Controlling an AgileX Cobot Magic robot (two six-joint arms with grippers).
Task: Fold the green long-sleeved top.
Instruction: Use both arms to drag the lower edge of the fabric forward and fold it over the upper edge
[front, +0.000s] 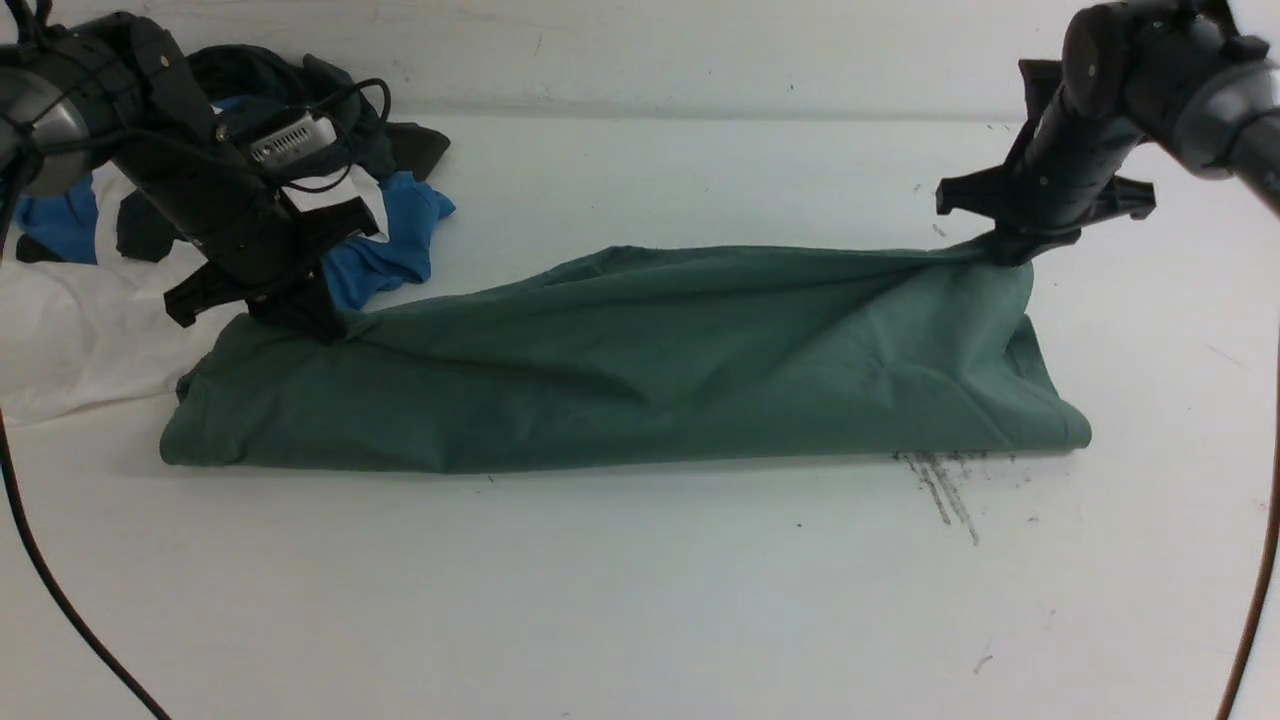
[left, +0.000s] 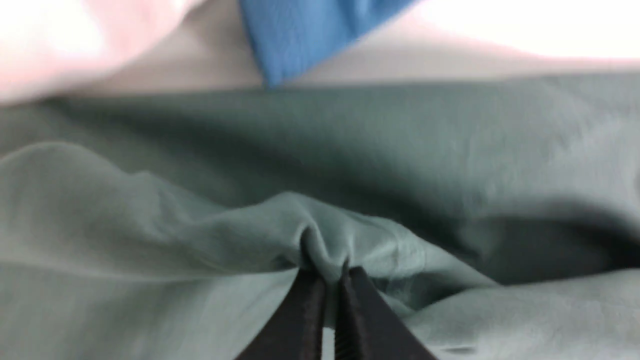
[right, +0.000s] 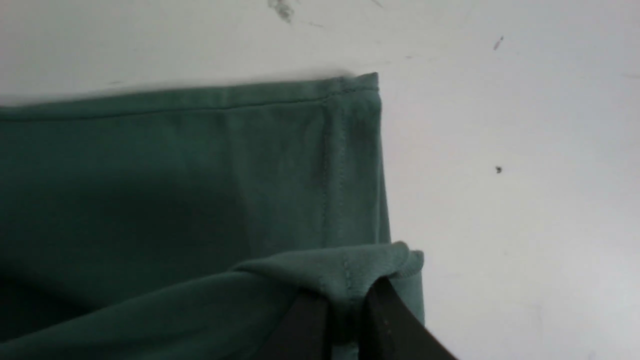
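The green long-sleeved top (front: 640, 370) lies as a long band across the white table, its near edge a rounded fold. My left gripper (front: 305, 322) is shut on the top's far left edge, pinching a bunch of cloth (left: 327, 272). My right gripper (front: 1010, 252) is shut on the far right corner, lifted slightly off the table, with the hemmed corner (right: 350, 292) draped over the fingertips. The top (right: 200, 180) sags between the two grips. No neck label or logo shows.
A pile of other garments sits at the back left: a white one (front: 70, 330), a blue one (front: 385, 250) and a dark one (front: 300, 85). The blue cloth (left: 310, 35) lies close behind my left gripper. Dark scuff marks (front: 945, 490) streak the table near the top's right end.
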